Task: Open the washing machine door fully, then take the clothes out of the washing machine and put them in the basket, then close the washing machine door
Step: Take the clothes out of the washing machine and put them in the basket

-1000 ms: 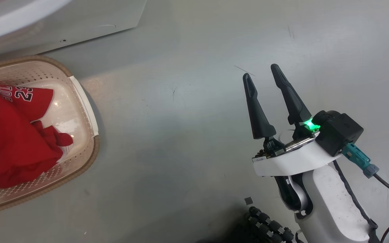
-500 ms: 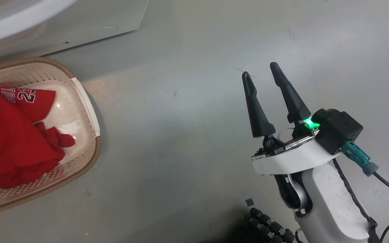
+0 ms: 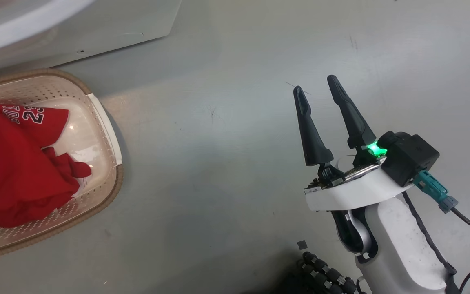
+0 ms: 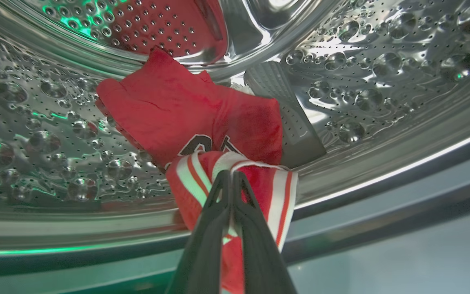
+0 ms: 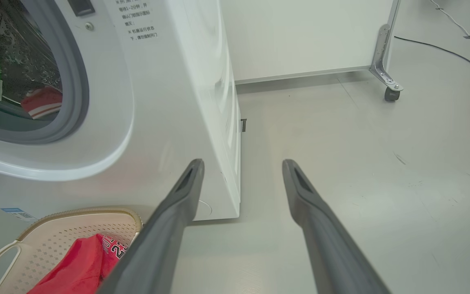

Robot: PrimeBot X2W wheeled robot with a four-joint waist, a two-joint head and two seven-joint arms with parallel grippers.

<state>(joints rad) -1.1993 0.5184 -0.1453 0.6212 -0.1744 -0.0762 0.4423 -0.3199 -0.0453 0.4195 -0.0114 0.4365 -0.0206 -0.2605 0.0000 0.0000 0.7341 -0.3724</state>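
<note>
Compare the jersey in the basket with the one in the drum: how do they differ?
The basket jersey lies in the cream basket; the drum jersey lies in the steel drum. The basket jersey is free; the drum jersey's striped trim is pinched by the shut left gripper. Both are red with black-and-white numbers.

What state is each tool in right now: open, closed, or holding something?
Left tool: closed on the red jersey in the drum.
Right tool: open, holding nothing.
</note>
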